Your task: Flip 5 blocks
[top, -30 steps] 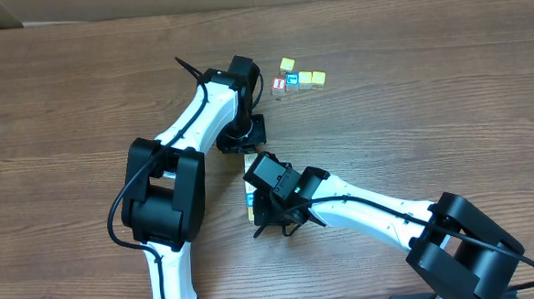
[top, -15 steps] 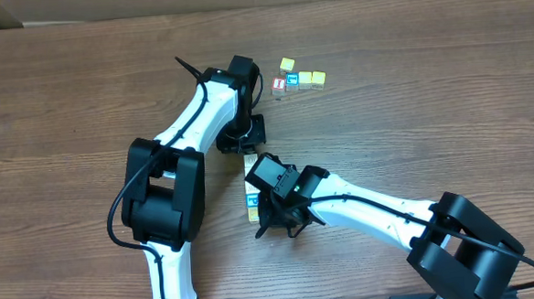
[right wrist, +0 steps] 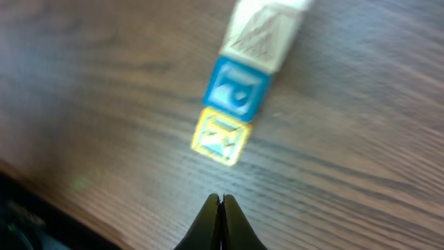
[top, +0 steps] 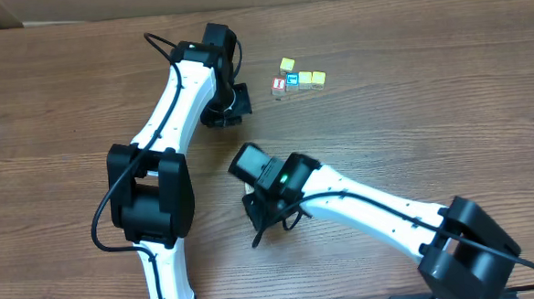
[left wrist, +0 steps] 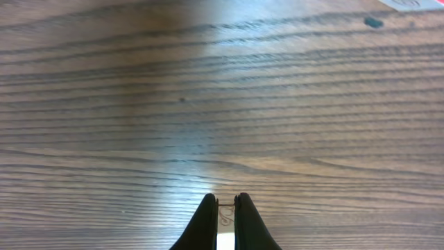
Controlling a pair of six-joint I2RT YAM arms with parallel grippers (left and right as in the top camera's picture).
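Our right claw [right wrist: 220, 199] is pressed fully closed, tips touching, holding nothing and touching nothing. Just ahead of its tips lies the yellow block [right wrist: 220, 136]. The blue block [right wrist: 236, 90] sits beyond it, meeting it along a full side, and the whitish block [right wrist: 263, 31] lies against the blue one's far side. The three make a row slanting away to the right. We count three of the task's blocks here. In the overhead view the right arm lies over that spot, so we cannot count more.

Our left claw [left wrist: 225, 200] is drawn in narrow, with only a thin slit between its tips. A pale patch shows low in that slit and we cannot tell what it is. We see no block in its grip. Ahead of it, bare wood grain of the surface [top: 448, 112] runs to the top of the wrist view, with one dark speck [left wrist: 373, 22] far ahead to the right.

From overhead, a group of five cubes lies near the left claw, off to its right. There is one red-lettered cube [top: 279, 84], one blue-faced cube [top: 292, 80] and three yellow cubes [top: 305, 78]. Four stand in a touching row, and the third yellow one sits just beyond the row's left end.

Farther right of both claws we have broad open wood. The surface's far edge runs well beyond the left claw, and its left edge lies well off to that side.
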